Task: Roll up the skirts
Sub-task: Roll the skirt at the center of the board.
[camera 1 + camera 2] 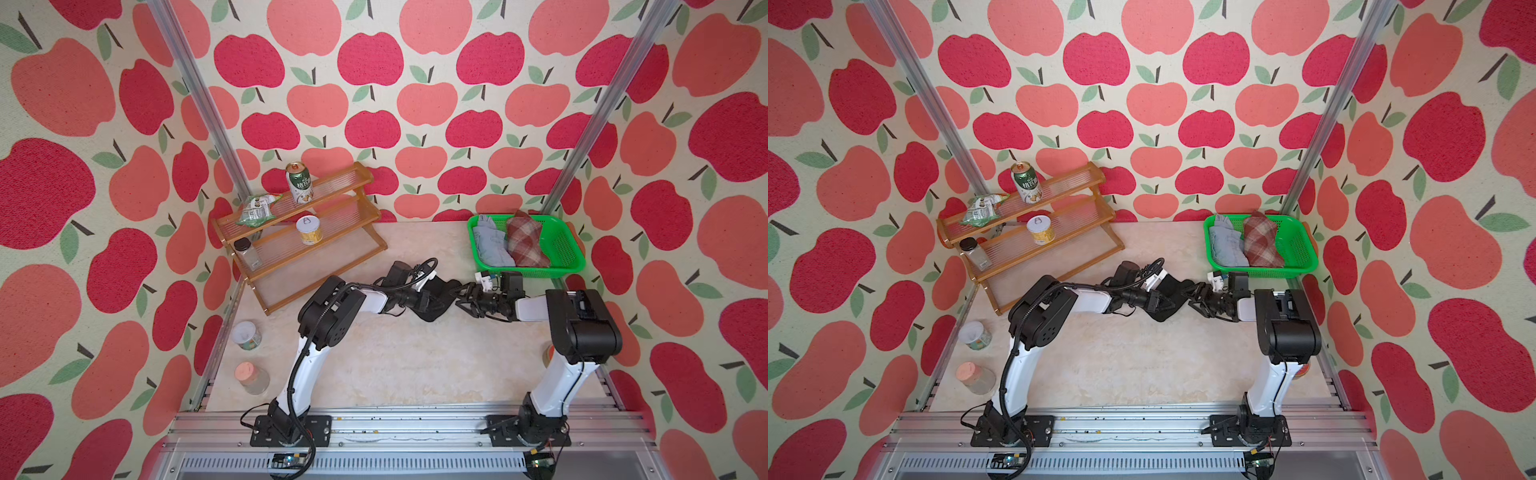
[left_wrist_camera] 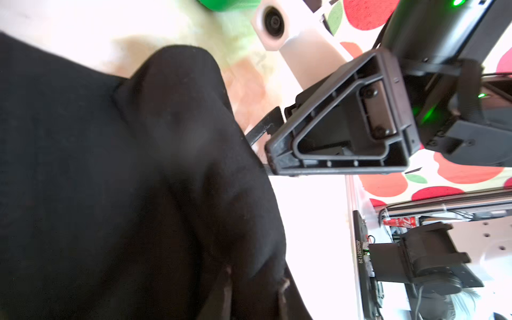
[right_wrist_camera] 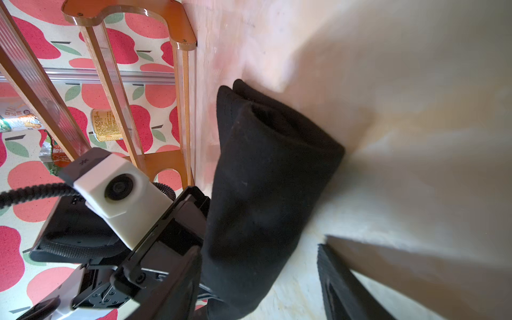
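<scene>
The left gripper jaws pinch the rolled black skirt on the table; right gripper jaws stand spread beside it.

- Pale marbled tabletop carries everything.
- Black skirt, rolled, lies between the two grippers.
- Green basket sits just beyond the right gripper.
- Wooden rack stands beyond the left gripper.
- Two jars stand to the left of the left arm, by the wall.
</scene>
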`<control>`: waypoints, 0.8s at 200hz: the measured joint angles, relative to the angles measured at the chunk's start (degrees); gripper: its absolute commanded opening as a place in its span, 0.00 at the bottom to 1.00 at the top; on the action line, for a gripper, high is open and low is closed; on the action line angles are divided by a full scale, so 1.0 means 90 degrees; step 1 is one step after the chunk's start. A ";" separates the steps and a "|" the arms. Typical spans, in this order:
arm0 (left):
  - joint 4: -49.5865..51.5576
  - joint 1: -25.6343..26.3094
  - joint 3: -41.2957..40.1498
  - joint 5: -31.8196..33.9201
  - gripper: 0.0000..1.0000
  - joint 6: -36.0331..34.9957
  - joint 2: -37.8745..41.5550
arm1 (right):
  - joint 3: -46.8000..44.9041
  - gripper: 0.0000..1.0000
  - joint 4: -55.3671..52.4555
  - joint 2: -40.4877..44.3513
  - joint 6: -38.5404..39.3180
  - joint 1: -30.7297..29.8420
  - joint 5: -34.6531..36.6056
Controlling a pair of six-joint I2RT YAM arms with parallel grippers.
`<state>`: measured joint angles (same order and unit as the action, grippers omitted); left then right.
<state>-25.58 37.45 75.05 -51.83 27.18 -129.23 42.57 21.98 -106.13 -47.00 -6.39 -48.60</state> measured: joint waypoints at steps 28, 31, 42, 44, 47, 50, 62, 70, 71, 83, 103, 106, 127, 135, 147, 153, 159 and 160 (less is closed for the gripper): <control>-0.0403 -0.0097 -0.0012 -0.0199 0.14 0.0529 -0.0119 | 0.0126 0.65 0.0282 -0.0209 -0.0136 -0.0182 0.0005; -0.0425 -0.0102 -0.0012 -0.0209 0.14 0.0556 -0.0134 | 0.0131 0.64 0.0313 -0.0228 -0.0148 -0.0199 0.0002; -0.0527 -0.0124 -0.0012 -0.0287 0.14 0.0704 -0.0187 | 0.0158 0.63 0.0464 -0.0311 -0.0206 -0.0243 -0.0007; -0.0537 -0.0126 -0.0010 -0.0294 0.14 0.0714 -0.0192 | 0.0163 0.62 0.0478 -0.0323 -0.0223 -0.0248 -0.0007; -0.0568 -0.0134 -0.0010 -0.0313 0.15 0.0743 -0.0209 | 0.0168 0.61 0.0515 -0.0340 -0.0243 -0.0253 -0.0007; -0.0585 -0.0136 -0.0007 -0.0325 0.15 0.0770 -0.0223 | 0.0175 0.59 0.0542 -0.0357 -0.0262 -0.0265 -0.0007; -0.0646 -0.0151 0.0024 -0.0391 0.17 0.0879 -0.0287 | 0.0187 0.46 0.0648 -0.0440 -0.0347 -0.0279 0.0007; -0.0663 -0.0158 0.0078 -0.0447 0.18 0.0916 -0.0350 | 0.0199 0.34 0.0707 -0.0512 -0.0420 -0.0289 0.0005; -0.0663 -0.0158 0.0087 -0.0457 0.18 0.0925 -0.0362 | 0.0204 0.33 0.0716 -0.0525 -0.0410 -0.0289 0.0010; -0.0605 -0.0160 0.0187 -0.0512 0.21 0.0959 -0.0452 | 0.0233 0.25 0.0784 -0.0627 -0.0510 -0.0299 0.0000; -0.0328 -0.0177 0.0330 -0.0537 0.34 0.0891 -0.0476 | 0.0306 0.19 0.0748 -0.0651 -0.0539 -0.0308 0.0015; -0.0287 -0.0177 0.0350 -0.0542 0.37 0.0848 -0.0476 | 0.0321 0.19 0.0736 -0.0651 -0.0522 -0.0313 0.0022; 0.0180 -0.0197 0.0483 -0.0517 0.58 0.0495 -0.0403 | 0.0418 0.16 0.0471 -0.0595 -0.0461 -0.0330 0.0129; 0.0437 -0.0197 0.0500 -0.0423 0.63 0.0340 -0.0279 | 0.0444 0.16 0.0338 -0.0537 -0.0420 -0.0340 0.0192; 0.1022 -0.0199 0.0503 -0.0051 0.72 -0.0075 -0.0046 | 0.0478 0.15 0.0117 -0.0420 -0.0338 -0.0372 0.0304; 0.1355 -0.0202 0.0503 0.0233 0.78 -0.0306 0.0075 | 0.0488 0.14 0.0000 -0.0362 -0.0294 -0.0379 0.0352; 0.1676 -0.0204 0.0503 0.0551 0.81 -0.0578 0.0219 | 0.0495 0.14 -0.0114 -0.0304 -0.0267 -0.0384 0.0398; 0.1715 -0.0204 0.0503 0.0597 0.81 -0.0634 0.0240 | 0.0495 0.14 -0.0129 -0.0296 -0.0260 -0.0386 0.0406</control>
<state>-10.15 35.62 79.57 -46.46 21.47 -127.07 47.03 20.82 -108.79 -49.34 -9.87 -44.95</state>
